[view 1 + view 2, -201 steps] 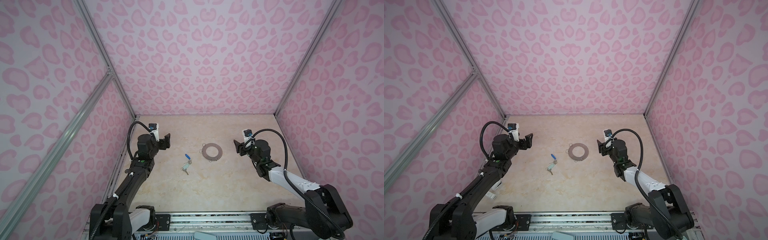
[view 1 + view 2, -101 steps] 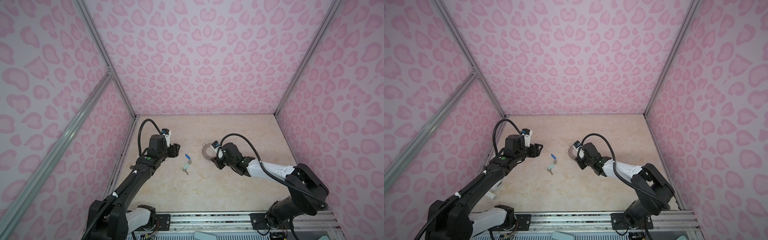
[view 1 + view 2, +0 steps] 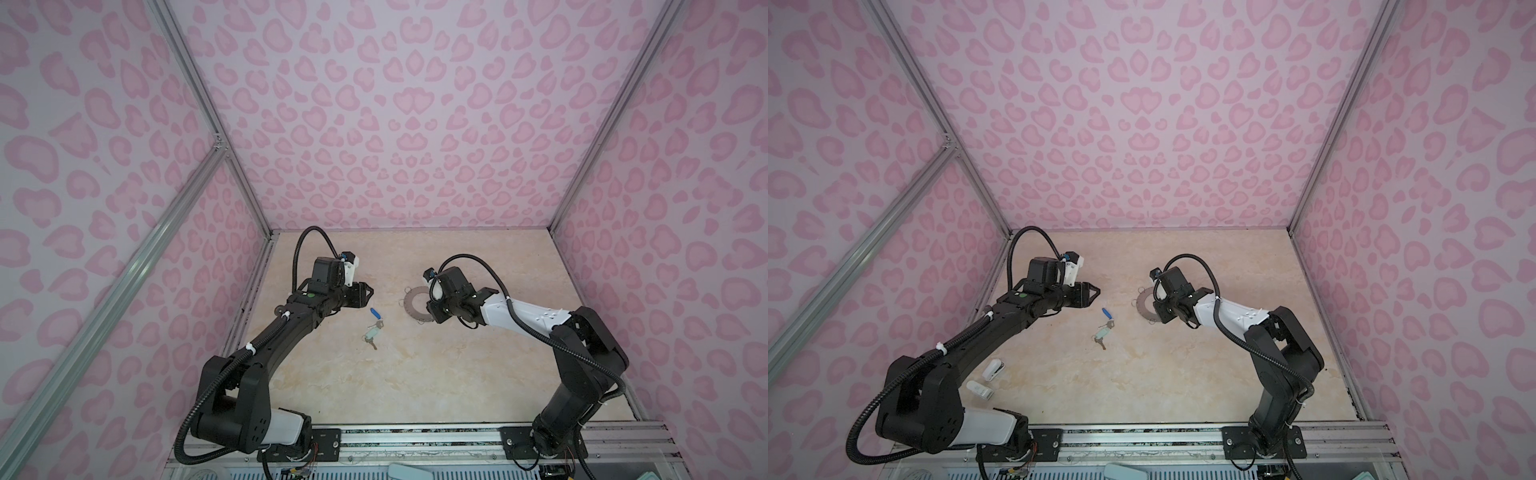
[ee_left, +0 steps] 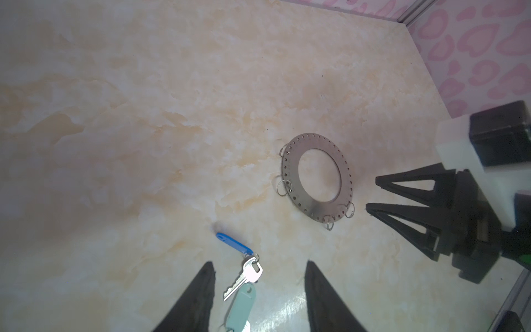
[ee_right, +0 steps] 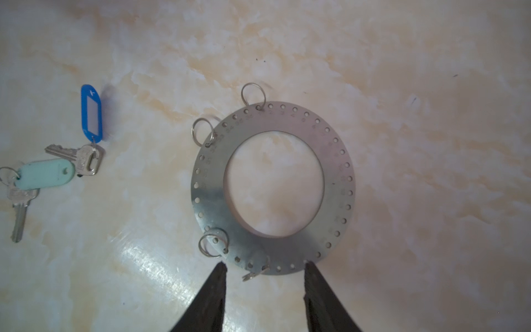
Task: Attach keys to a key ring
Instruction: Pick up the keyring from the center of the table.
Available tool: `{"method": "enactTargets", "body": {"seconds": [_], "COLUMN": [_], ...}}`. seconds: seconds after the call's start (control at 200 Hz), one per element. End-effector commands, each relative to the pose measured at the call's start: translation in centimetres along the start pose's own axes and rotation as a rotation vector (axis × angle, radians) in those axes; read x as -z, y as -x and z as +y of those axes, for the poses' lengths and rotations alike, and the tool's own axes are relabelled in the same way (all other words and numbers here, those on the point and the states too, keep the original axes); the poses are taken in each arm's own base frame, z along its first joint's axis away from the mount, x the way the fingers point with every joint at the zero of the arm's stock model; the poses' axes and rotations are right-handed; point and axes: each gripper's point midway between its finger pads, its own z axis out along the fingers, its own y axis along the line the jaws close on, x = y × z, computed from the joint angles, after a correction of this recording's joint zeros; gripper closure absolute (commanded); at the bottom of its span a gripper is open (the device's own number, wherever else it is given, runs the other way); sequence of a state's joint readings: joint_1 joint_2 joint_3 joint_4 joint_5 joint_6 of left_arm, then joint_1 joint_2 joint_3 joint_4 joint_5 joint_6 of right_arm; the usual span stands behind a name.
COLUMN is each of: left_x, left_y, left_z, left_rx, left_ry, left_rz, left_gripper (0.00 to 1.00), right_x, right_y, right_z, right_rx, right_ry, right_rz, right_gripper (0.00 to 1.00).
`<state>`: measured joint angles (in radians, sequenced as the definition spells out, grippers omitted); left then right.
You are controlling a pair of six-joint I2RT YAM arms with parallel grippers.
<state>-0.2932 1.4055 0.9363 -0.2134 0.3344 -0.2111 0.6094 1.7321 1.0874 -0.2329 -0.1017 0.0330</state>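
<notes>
The keys (image 3: 372, 330) lie in a small bunch on the beige table: a blue tag (image 4: 234, 243), a silver key (image 4: 247, 276) and a mint tag (image 5: 46, 174) with a second key (image 5: 18, 212). To their right the key ring (image 3: 415, 306), a flat grey disc with rim holes and several small wire loops, lies flat (image 5: 209, 189). My left gripper (image 4: 260, 263) hangs part open well above the table, behind and to the left of the keys, touching nothing. Over the ring's near rim my right gripper (image 5: 265, 263) is also open, a fingertip on each side, holding nothing.
Two small white objects (image 3: 994, 370) (image 3: 980, 390) lie near the left arm's base. Pink patterned walls enclose the table on three sides. An aluminium rail (image 3: 415, 432) runs along the front edge.
Both arms have come inward. The left gripper moved right and down towards the keys, the right gripper swung left to the ring's rim. Both sets of jaws narrowed.
</notes>
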Motion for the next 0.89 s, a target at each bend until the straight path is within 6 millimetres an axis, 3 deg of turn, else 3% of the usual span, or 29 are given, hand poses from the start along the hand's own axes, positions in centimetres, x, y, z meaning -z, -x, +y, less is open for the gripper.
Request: {"method": "enactTargets", "body": {"seconds": [0.0,0.325,0.455,0.875,0.89], "left_x": [0.1,-1.9,-2.5,-3.1,-3.1], "left_y": [-0.3,-0.6,0.2,1.5,1.4], "left_z": [-1.1,-1.5,-2.1,-2.0,-1.9], "left_rx": [-0.038,-0.002,0.024,-0.017,-0.019], "left_ry": [-0.009,-0.036,-0.070,-0.061,-0.059], "left_rz": [-0.003,0.034,0.033,0.022,0.023], "left_gripper": [0.48,0.48,0.48,0.51,0.51], "right_x": [-0.5,-2.2,-2.9,-4.2,-4.0], "right_y": [-1.1,-2.1,-1.8,3.1,4.4], "right_z": [-0.1,0.0,0.2,-1.5,-1.7], "right_rx": [0.002,0.016,0.013,0.104,0.105], "right_ry": [0.043,0.106,0.121,0.071,0.069], "right_rz": [0.060,0.151,0.159,0.140,0.124], "right_gripper": [0.54,0.51,0.50,0.55,0.56]}}
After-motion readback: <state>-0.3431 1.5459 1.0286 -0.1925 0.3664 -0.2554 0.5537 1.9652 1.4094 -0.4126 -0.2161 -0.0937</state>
